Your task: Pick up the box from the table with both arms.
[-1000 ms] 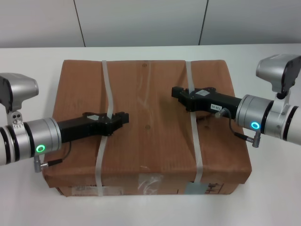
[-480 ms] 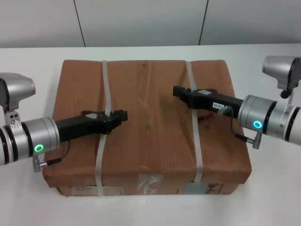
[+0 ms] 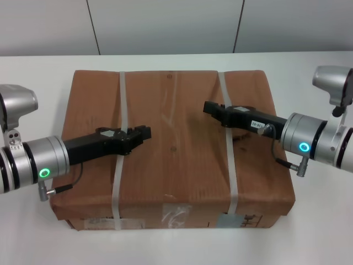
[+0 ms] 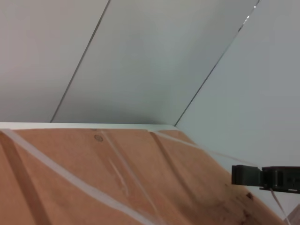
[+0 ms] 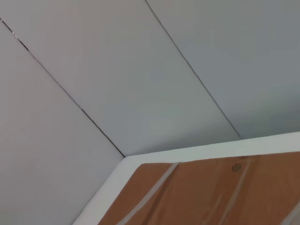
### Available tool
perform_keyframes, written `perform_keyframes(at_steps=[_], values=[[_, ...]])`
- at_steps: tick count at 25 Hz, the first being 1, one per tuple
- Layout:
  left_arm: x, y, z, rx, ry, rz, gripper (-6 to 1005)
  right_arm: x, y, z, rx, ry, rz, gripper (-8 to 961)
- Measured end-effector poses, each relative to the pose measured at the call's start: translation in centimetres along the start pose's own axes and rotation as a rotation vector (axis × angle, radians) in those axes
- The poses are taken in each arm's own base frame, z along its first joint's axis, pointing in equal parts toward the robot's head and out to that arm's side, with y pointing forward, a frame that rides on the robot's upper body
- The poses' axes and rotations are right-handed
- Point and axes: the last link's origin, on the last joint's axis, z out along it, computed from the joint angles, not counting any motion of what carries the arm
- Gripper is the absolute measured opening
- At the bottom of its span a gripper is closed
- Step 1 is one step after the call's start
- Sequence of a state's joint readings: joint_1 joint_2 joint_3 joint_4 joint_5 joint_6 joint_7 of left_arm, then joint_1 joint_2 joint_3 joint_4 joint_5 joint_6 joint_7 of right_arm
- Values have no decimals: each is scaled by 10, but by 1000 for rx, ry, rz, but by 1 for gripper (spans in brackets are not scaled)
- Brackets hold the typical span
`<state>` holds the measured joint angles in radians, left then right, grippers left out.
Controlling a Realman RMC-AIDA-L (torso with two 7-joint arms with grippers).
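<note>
The large brown cardboard box (image 3: 176, 160) lies flat on the white table (image 3: 33, 72), with two white straps across it and labels on its near side. My left gripper (image 3: 145, 132) is just above the box top, reaching in from the left and pulling up the left strap (image 3: 122, 94). My right gripper (image 3: 207, 106) is just above the box top, reaching in from the right and pulling up the right strap (image 3: 231, 171). The box top also shows in the left wrist view (image 4: 93, 187), with the right gripper (image 4: 244, 175) farther off, and in the right wrist view (image 5: 211, 197).
A grey panelled wall (image 3: 165, 22) stands behind the table. Bare white tabletop runs left, right and in front of the box. The table's far edge (image 5: 187, 152) shows in the right wrist view.
The left gripper has risen slightly and the left strap lies straighter. The right gripper has shifted slightly to the right. The box has not moved.
</note>
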<state>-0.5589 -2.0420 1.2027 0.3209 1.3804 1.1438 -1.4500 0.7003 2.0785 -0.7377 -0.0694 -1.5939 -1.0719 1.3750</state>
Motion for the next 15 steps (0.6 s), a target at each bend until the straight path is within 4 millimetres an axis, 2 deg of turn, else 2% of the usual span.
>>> perform_keyframes(at_steps=[15], values=[[8,10,-10,-75,55,33,127,0,4,-11,-55,-58,50,43]])
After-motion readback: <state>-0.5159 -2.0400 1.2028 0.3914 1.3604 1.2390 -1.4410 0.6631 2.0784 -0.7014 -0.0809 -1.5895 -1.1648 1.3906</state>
